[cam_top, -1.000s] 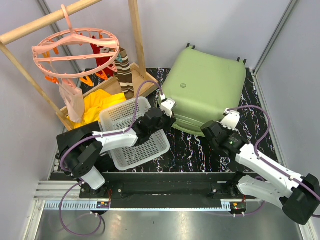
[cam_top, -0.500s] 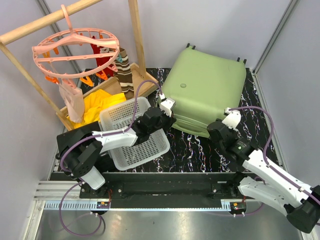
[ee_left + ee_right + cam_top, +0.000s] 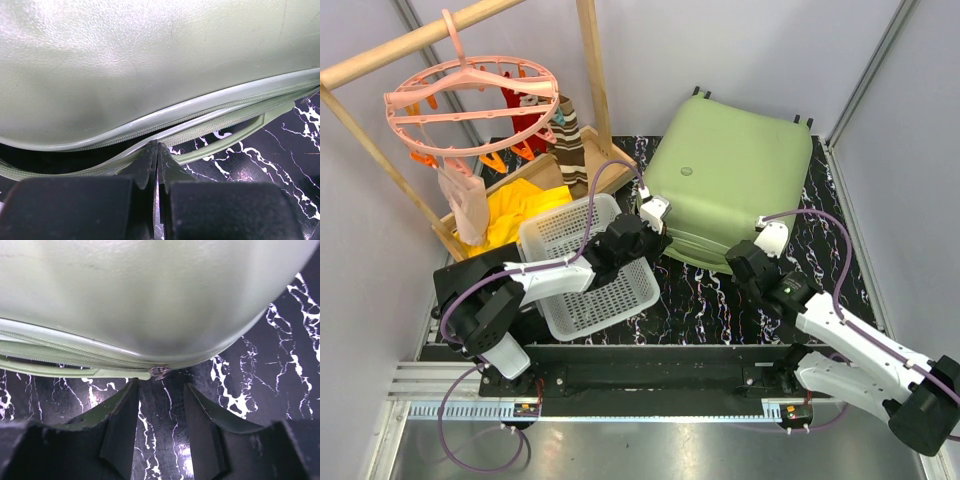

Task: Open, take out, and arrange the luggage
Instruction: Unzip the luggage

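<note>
Right gripper (image 3: 160,385) stands released, jaws apart, with the zipper pull (image 3: 159,371) just ahead. Left gripper (image 3: 156,147) is clenched at the zip seam, nothing visibly pinched. The luggage (image 3: 730,185) lies flat on the table (image 3: 710,300). Its shell looks stiff, slick and probably bulky, so take hold at the pull or the side handle (image 3: 225,139).

top external: fixed high, looking down on the whole worktop (image 3: 710,300) | left wrist: behind left tool (image 3: 156,150), luggage (image 3: 125,60) seam just ahead, very close | right wrist: behind right tool (image 3: 161,390), equally close | shared: luggage edge ahead of both tools
</note>
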`<state>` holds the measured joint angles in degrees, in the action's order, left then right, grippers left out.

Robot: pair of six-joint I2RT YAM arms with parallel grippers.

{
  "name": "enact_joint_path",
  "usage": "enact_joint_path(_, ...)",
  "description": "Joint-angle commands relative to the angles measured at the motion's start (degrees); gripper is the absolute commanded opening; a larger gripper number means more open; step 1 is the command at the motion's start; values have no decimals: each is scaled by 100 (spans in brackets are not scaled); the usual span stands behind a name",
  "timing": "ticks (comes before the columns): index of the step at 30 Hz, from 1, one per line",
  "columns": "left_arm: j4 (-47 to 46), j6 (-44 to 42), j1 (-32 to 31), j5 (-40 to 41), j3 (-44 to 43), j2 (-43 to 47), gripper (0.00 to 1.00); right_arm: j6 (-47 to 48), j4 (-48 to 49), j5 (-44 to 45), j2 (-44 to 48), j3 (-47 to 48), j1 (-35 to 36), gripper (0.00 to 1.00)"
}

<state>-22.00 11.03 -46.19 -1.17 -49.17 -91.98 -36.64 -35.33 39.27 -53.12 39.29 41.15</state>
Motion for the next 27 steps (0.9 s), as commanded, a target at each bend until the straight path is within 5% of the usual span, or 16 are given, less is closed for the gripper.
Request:
enact_joint_path(1, 899, -189, 392, 776, 109, -285, 0, 52, 114, 380, 92, 17, 34, 50)
enact_joint_path(27, 917, -162, 427, 697, 100, -294, 0, 904, 923, -332, -743, 193, -652, 40)
